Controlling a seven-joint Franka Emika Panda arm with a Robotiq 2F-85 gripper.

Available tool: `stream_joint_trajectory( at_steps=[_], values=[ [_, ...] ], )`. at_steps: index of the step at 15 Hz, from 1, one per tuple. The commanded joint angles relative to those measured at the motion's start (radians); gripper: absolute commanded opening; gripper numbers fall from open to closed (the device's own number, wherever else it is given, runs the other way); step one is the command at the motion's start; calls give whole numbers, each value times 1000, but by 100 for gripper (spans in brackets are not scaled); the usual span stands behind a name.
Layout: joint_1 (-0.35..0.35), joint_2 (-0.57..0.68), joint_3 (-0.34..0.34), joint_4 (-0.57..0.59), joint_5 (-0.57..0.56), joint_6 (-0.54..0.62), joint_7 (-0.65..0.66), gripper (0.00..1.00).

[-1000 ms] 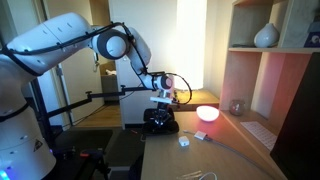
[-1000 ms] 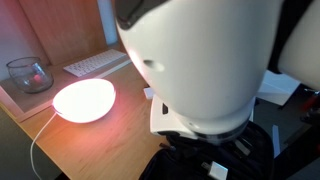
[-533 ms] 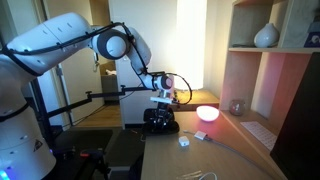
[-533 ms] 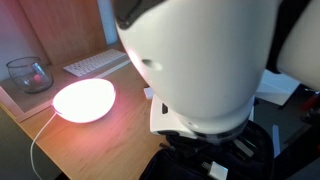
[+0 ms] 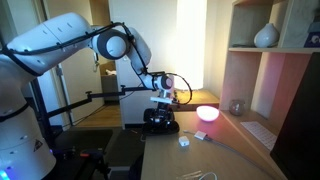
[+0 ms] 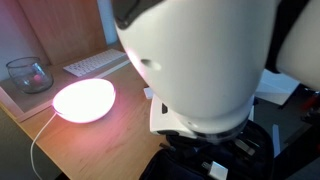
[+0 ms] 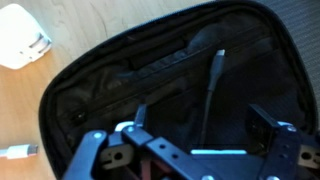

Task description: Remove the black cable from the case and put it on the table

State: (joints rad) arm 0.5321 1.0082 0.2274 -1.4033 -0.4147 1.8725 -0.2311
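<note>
Here we are over the low black case with rounded corners (image 7: 95, 95), lid open, dark interior on show in the wrist view. The Robotiq gripper (image 7: 200, 115) hangs right above it with its jaws spread wide and nothing held, completely released. In an exterior view the gripper (image 5: 163, 100) sits just above the case (image 5: 160, 123) at the table's far end, with the glowing pink-white lamp (image 5: 207, 113) off at about 3 o'clock. The second outside camera is partly blocked: the big white arm housing (image 6: 200, 50) fills its middle and upper right.

Now the prize. The thin, short black cable (image 7: 212, 95) lies inside the case, a nearly straight strand. Its plug end points to roughly 12 o'clock, and the cord runs down toward 6 o'clock, passing between the two fingers (image 7: 140, 112). So it is still bracketed, a touch nearer the 3 o'clock finger than the 9 o'clock one.

The step in hand looks like letting go of the cable and backing away. To do it well, I'd go straight up and keep clear of the cord. The tips should leave the case without snagging the fabric or the inner pocket seam at 10 o'clock. Black on black makes depth hard to judge, so slow is wise. A thin cord can slip, so a firm pinch near mid-length seems best.

Then up and out, well away from the small white block (image 7: 20, 42) at 10 o'clock.
</note>
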Motion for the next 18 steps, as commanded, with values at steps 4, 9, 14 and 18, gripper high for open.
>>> stream_joint_trajectory(
  at_steps=[4,9,14,18],
  values=[
    [29,-11,11,9,-4,-28,-10,100],
    [20,-21,18,-3,-4,-3,-26,100],
    [25,-23,13,-4,-10,1,-21,75],
    [25,-20,13,3,-10,-7,-24,51]
  ],
)
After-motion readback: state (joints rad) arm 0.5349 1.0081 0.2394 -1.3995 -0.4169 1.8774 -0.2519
